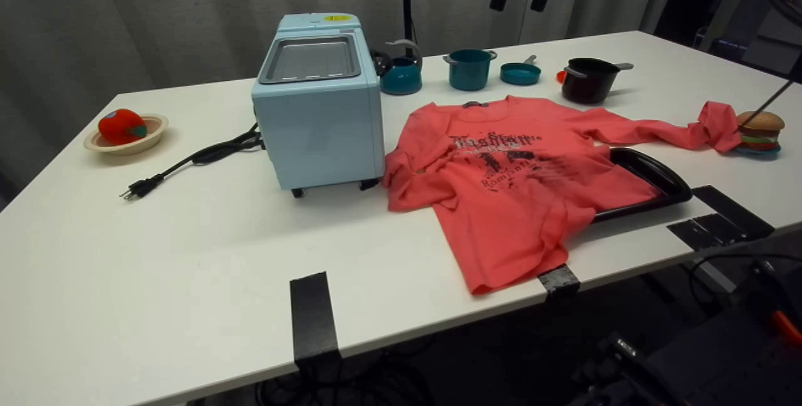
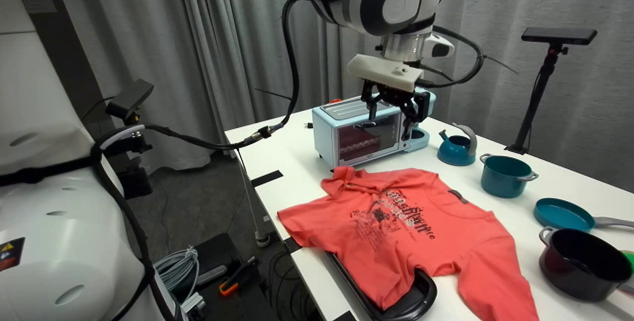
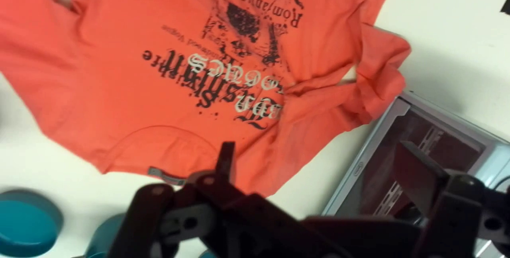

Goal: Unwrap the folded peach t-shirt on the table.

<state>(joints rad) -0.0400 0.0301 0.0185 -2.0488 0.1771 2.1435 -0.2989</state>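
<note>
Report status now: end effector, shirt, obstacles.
End effector open, empty, above the table. Shirt mostly spread, one sleeve bunched. Possible obstacles: toaster oven beside that sleeve, black tray partly under the shirt.

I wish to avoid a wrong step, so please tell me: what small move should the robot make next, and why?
Probably bring the open, empty jaws down toward the bunched sleeve beside the toaster oven. That sleeve lies crumpled, while the opposite sleeve of the peach t-shirt stretches outward, so it seems to need opening most.
</note>
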